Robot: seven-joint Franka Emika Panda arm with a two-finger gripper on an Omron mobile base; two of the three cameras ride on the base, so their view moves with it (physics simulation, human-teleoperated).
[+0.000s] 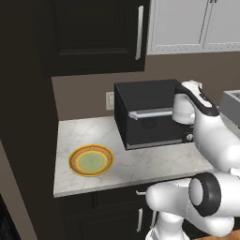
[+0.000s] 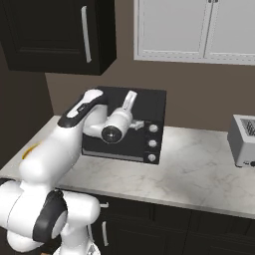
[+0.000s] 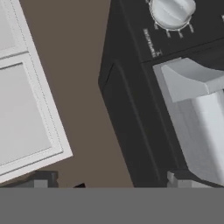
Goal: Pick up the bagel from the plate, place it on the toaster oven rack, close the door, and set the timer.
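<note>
One job left, I'd say: plate (image 1: 91, 161) bare, door (image 1: 152, 123) shut, gripper (image 3: 109, 186) spread wide and empty by the handle (image 3: 197, 118), near the knob (image 3: 172, 12) for the timer

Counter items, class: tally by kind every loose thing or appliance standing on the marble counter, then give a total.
Plate: 1
Toaster oven: 1
Toaster: 1
Total: 3
</note>
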